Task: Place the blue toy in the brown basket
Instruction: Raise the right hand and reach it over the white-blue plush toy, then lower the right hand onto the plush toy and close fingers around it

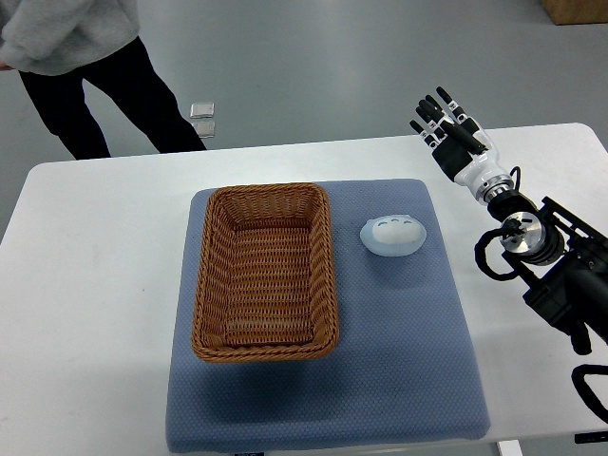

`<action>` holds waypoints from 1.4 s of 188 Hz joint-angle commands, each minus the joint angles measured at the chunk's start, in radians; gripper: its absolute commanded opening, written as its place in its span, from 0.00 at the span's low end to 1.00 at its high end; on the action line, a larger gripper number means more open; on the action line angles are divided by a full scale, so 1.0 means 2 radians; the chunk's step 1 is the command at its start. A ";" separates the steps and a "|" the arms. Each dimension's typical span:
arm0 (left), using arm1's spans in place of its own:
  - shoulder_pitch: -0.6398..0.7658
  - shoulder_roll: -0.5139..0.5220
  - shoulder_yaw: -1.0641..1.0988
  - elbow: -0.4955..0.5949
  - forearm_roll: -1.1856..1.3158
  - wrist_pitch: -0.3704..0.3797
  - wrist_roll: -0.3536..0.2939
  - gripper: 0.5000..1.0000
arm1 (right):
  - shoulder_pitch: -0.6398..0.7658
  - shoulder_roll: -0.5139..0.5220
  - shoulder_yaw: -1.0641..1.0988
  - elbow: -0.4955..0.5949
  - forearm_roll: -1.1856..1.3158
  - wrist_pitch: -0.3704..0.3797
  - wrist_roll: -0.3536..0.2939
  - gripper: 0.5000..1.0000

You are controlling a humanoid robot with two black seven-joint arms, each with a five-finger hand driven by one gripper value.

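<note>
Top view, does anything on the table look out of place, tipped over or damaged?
Nothing stands out. The brown basket sits upright and empty on the blue mat, the blue toy lies intact beside it on the mat, and the right hand hovers open past the mat's far right corner.

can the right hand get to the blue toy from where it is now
Probably yes. The right hand is open, raised beyond and to the right of the blue toy, which lies alone on the blue mat beside the brown basket. Nothing stands between them.
</note>
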 commanded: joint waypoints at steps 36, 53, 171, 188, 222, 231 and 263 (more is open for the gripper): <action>0.001 0.000 0.000 -0.001 0.001 0.000 0.000 1.00 | 0.001 -0.001 -0.011 0.002 0.000 0.003 -0.001 0.97; 0.000 0.000 -0.001 -0.002 0.000 0.000 0.000 1.00 | 0.004 -0.001 -0.013 0.002 -0.005 0.008 -0.001 0.97; -0.007 0.000 -0.001 -0.018 0.000 -0.008 -0.001 1.00 | 0.217 -0.149 -0.290 0.094 -0.335 0.087 -0.073 0.97; -0.008 0.000 -0.001 -0.018 0.000 -0.008 0.000 1.00 | 0.255 -0.174 -0.356 0.141 -0.354 0.090 -0.085 0.97; -0.008 0.000 -0.001 -0.018 0.000 -0.008 0.000 1.00 | 0.320 -0.198 -0.468 0.216 -0.365 0.090 -0.107 0.97; -0.008 0.000 -0.001 -0.018 0.000 -0.008 0.000 1.00 | 0.327 -0.203 -0.484 0.229 -0.368 0.090 -0.112 0.97; -0.008 0.000 -0.001 -0.017 0.000 -0.008 0.000 1.00 | 0.331 -0.206 -0.504 0.255 -0.378 0.087 -0.114 0.97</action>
